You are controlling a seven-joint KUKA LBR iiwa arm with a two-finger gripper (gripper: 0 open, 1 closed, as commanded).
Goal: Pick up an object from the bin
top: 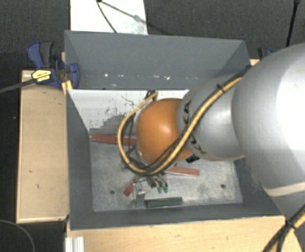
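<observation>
1. Silver arm [278, 125] is seen over the bin [81, 161]; its jaws, state not discernible, are held just behind a dark green bar [164, 202].
2. Approach is judged underway; closing and lifting are called for next.

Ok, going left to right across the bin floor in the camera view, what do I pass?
reddish-brown stick → small red piece → claw → dark green flat bar → red strip

Camera looks down obliquely into the bin [80, 156].
</observation>
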